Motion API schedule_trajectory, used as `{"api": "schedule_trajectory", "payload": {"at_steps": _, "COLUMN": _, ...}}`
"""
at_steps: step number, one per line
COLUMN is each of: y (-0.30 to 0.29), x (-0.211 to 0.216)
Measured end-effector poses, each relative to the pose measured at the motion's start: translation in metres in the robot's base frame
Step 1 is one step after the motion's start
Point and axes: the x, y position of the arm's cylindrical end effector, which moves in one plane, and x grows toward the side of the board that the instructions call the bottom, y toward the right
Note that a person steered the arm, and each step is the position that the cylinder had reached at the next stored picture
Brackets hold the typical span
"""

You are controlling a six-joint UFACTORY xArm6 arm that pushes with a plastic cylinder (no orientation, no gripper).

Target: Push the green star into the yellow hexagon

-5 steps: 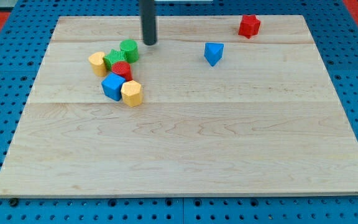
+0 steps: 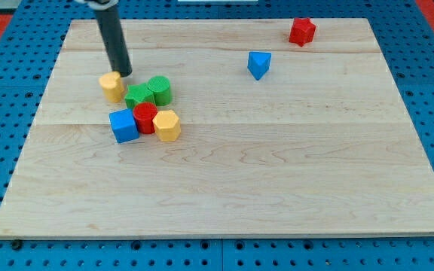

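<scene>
**Rod tip set beside the yellow block at the cluster's upper left**

No fingers are fitted; my tip (image 2: 124,74) is seen just above and right of a small yellow block (image 2: 111,86). The green star (image 2: 137,97) lies between that block and a green cylinder (image 2: 159,89), touching the cylinder. Below it sits a red block (image 2: 145,117), flanked by a blue cube (image 2: 123,125) and the yellow hexagon (image 2: 166,125) on the table (image 2: 277,173).

My rod (image 2: 111,34) is cut off by the view's top edge, so its upper part is unseen. In the cluster near the board's left edge, the green star (image 2: 136,97) is partly covered by the red cylinder.
</scene>
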Motion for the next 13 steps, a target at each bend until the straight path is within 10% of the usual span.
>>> {"api": "schedule_trajectory", "payload": {"at_steps": 10, "y": 0.161, "x": 0.025}}
{"api": "schedule_trajectory", "payload": {"at_steps": 13, "y": 0.053, "x": 0.045}}
